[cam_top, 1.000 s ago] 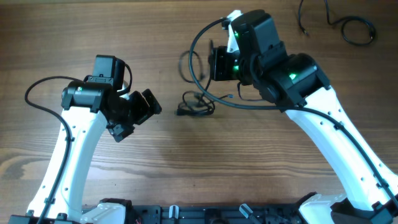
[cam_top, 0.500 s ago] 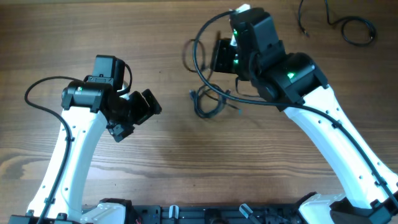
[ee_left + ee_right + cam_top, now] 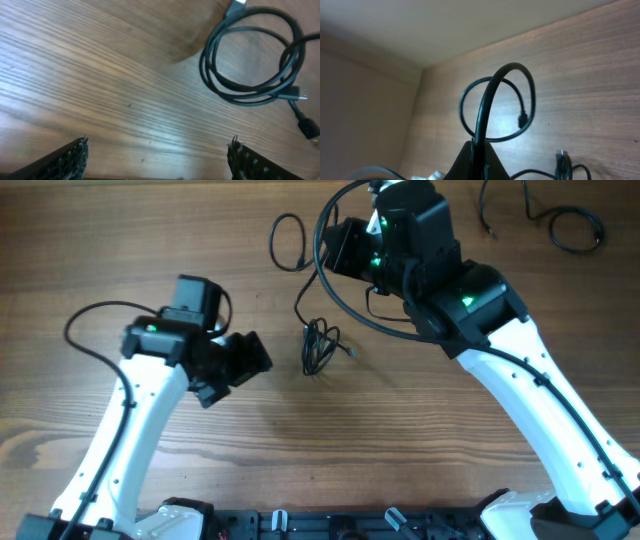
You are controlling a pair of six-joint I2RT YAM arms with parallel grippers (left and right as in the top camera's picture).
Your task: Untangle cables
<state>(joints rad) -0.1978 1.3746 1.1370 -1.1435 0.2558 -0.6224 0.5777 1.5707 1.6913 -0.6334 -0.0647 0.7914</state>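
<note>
Right gripper point(image 3: 342, 250), clenched on one cable point(image 3: 481, 115), has dragged it to the top centre, leaving a smaller tangle point(image 3: 316, 348) hanging mid-frame, and the left gripper point(image 3: 250, 360), fingers spread and empty, has edged closer, so the separation looks underway.

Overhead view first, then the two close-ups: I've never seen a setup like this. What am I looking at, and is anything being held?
Two white robot arms with black two-finger grippers work at a brown wooden table. The overhead picture looks straight down on both. Each close-up comes from a camera on one wrist, looking past its own fingers. A small coiled bundle of thin black cable hangs in the air from the right gripper, and a separate black cord lies in the far right corner. The left gripper is open and empty, facing the bundle. The right gripper is pinched on a looping black cable.
</note>
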